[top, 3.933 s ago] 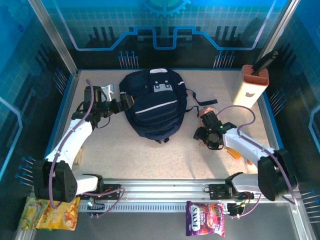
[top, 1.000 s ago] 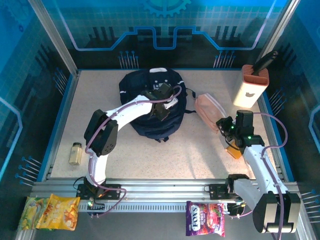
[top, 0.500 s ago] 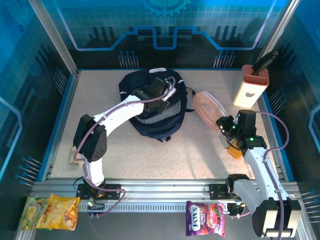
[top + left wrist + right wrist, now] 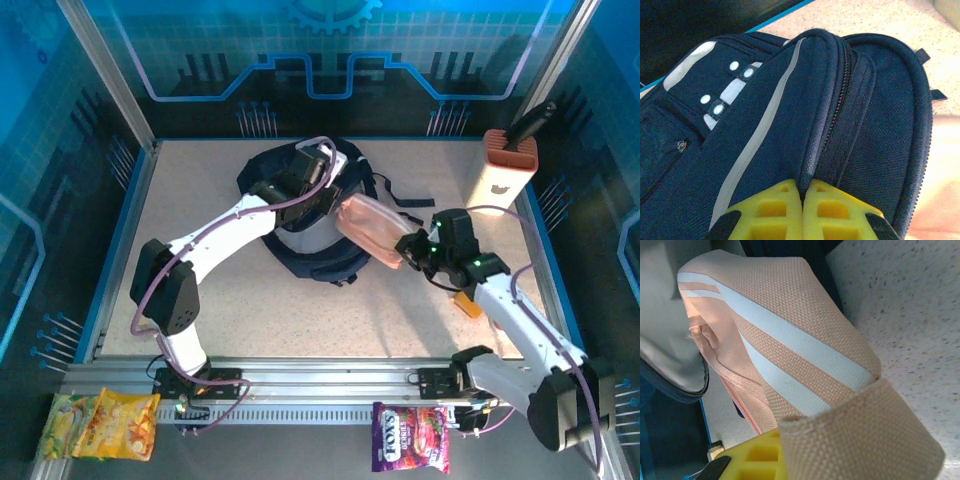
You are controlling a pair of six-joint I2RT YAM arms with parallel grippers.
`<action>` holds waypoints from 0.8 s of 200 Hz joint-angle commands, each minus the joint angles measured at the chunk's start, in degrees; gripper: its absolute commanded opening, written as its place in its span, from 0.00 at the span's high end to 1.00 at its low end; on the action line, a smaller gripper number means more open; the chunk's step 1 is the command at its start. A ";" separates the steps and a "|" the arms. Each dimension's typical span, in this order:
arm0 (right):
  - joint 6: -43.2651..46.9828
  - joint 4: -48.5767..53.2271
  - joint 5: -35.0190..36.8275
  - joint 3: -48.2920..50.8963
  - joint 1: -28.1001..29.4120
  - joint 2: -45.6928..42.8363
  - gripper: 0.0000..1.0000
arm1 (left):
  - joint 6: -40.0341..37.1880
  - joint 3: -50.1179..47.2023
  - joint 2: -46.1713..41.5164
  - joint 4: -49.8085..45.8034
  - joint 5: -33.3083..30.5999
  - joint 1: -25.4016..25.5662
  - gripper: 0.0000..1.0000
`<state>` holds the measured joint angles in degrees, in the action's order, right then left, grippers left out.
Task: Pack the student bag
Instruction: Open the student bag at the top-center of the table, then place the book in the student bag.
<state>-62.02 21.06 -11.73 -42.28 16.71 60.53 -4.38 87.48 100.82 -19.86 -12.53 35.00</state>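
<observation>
Left claw (image 4: 802,200) is pinching the bag's flap; right claw (image 4: 408,247) is presenting a pouch.
The student bag (image 4: 310,258) is lying at back-centre of the table (image 4: 250,320). The left claw is sitting fully shut on a fabric fold beside the zipper, probably to hold the mouth open. The right claw is gripping one end of a peach striped pouch (image 4: 365,225), whose free end is overlapping the bag's right side, likely for insertion.

Navy fabric student bag (image 4: 318,262), thin white stripe, grey-white studded patches near top. Lies mid-rear on the table (image 4: 300,325), top toward back wall; mouth open, pale grey lining showing.
</observation>
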 commanded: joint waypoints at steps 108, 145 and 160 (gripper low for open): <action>-16.78 -13.28 17.49 -23.09 10.93 29.13 0.88 | 5.34 9.01 -4.05 9.45 3.95 1.37 1.00; -17.46 -20.80 13.88 -27.35 11.62 36.81 0.87 | 6.79 8.41 -4.05 10.84 5.38 1.33 1.00; -18.16 -25.12 11.48 -28.81 12.00 40.62 0.88 | 7.44 8.31 -3.97 10.98 5.55 1.30 1.00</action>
<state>-78.30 6.02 2.07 -67.64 27.49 96.44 0.43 92.12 100.82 -18.52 -10.02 35.57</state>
